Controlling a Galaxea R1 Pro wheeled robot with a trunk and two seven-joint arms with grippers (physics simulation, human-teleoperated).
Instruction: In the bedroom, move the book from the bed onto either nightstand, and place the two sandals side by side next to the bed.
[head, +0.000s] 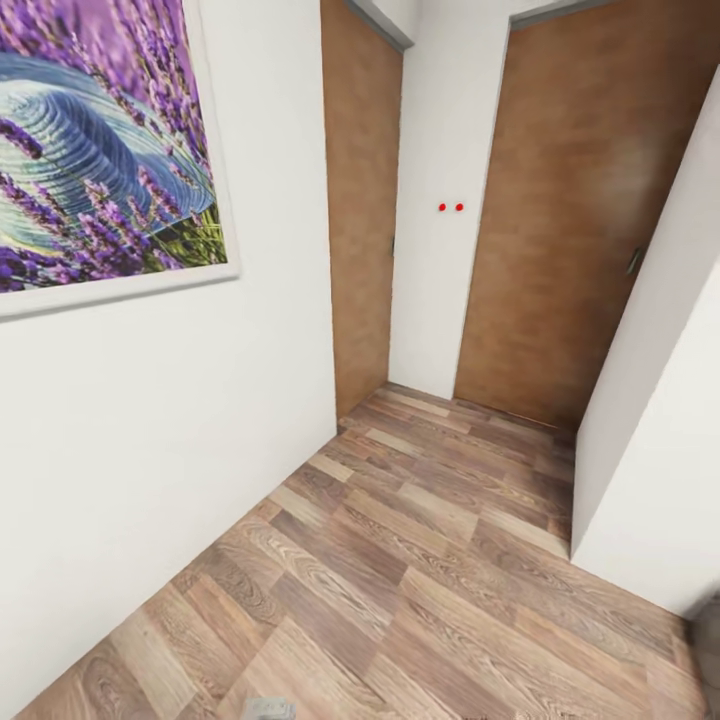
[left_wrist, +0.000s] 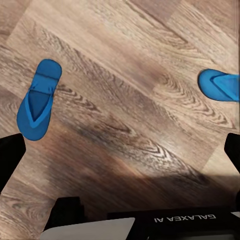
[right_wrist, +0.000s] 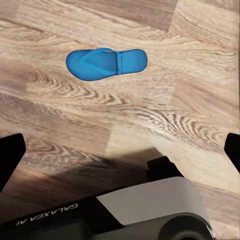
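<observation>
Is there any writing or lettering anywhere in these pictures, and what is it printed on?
"GALAXEA AI": white letters, upside down, on the robot's dark base in the left wrist view.
"GALAXEA AI": the same lettering, upside down, on the base in the right wrist view.
The lavender picture on the wall, the wooden doors and the blue sandals carry no readable text.

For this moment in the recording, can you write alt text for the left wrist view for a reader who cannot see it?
Two bright blue flip-flops lie far apart on a wood-plank floor: one whole sandal near one edge of the picture, and the other sandal cut off by the opposite edge. The left gripper's dark fingers sit wide apart at the picture's sides, holding nothing.
</observation>
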